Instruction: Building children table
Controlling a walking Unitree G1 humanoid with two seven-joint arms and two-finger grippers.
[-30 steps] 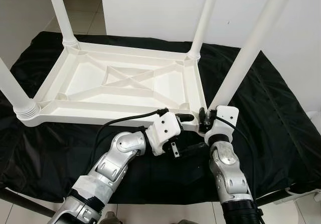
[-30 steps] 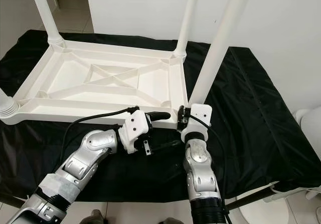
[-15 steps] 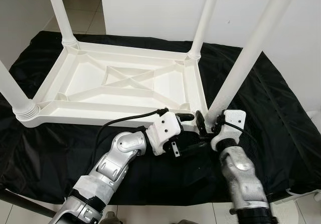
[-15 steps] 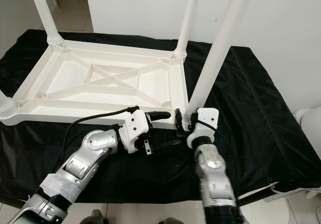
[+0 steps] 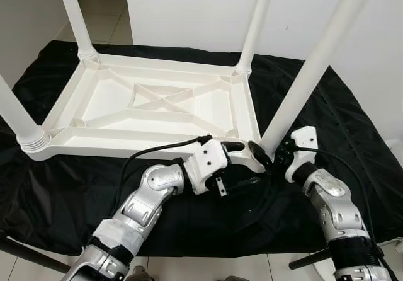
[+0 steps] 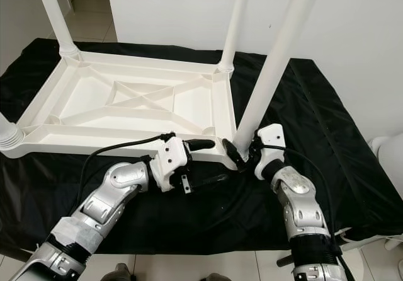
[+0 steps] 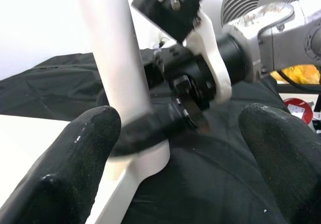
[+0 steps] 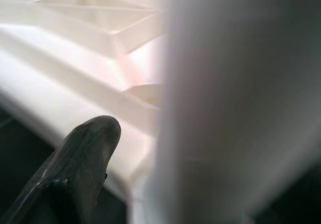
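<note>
On the black cloth [image 5: 56,186] covering the work surface, the white children's table [image 5: 157,108] lies upside down, its ribbed underside facing up. Going from left to right: the near-left leg [image 5: 16,120] stands in its ringed corner socket, the far-left leg [image 5: 75,16] rises from the rear corner, and the far-right leg [image 5: 255,22] stands upright in the opposite rear corner. The left arm reaches in across the cloth, and the left gripper [image 5: 242,166] sits at the near-right corner of the tabletop frame, fingers spread apart, one above the frame edge and one lying low over the cloth; nothing is held between them. In the left wrist view its two black fingertips [image 7: 70,169] stand wide apart, with the leg base and the other gripper between them. The near-right leg [image 5: 308,73] leans up and to the right from that same corner. The right gripper [image 5: 263,157] is at the foot of this leg, one finger [image 8: 75,169] visible against the frame just beside the leg; whether the fingers clamp the leg cannot be determined
</note>
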